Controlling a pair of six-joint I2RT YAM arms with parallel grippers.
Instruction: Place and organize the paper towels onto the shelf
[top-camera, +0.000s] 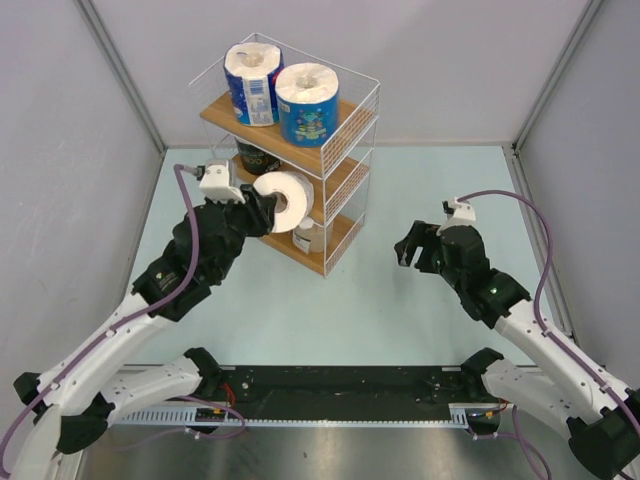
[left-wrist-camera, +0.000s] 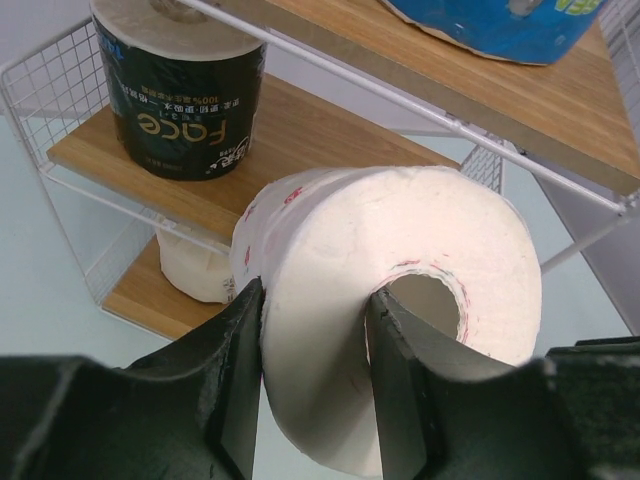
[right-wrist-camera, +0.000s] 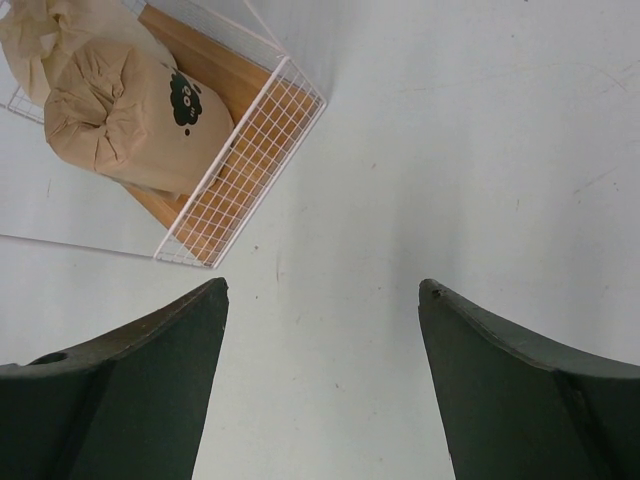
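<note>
Grey panel walls close in a pale green desk (top-camera: 330, 320), with both arm bases bolted at its near edge. At the left, the left gripper (top-camera: 262, 212) is raised off the desk and reaches toward the three-tier rack of brown wooden boards in a thin white wire frame (top-camera: 270, 140). Its jaws pinch the wall of a fat white paper roll with faint red dots (top-camera: 285, 200). In the left wrist view one jaw lies on the roll's outer face and the other sits at the mouth of its hollow core. That roll lies on its side in the air at the open front of the middle tier, just beside a dark-wrapped roll (top-camera: 255, 158) standing upright on that board; whether the held roll touches the board I cannot tell. Two blue-wrapped rolls (top-camera: 252, 85) (top-camera: 307, 105) stand upright side by side on the top tier. On the bottom board a tan-brown roll (right-wrist-camera: 130, 125) rests against a cream roll (right-wrist-camera: 40, 40) behind the wire end panel. Well apart to the right, the right gripper (top-camera: 405, 250) hangs above bare desk, its jaws spread wide with nothing between them.
</note>
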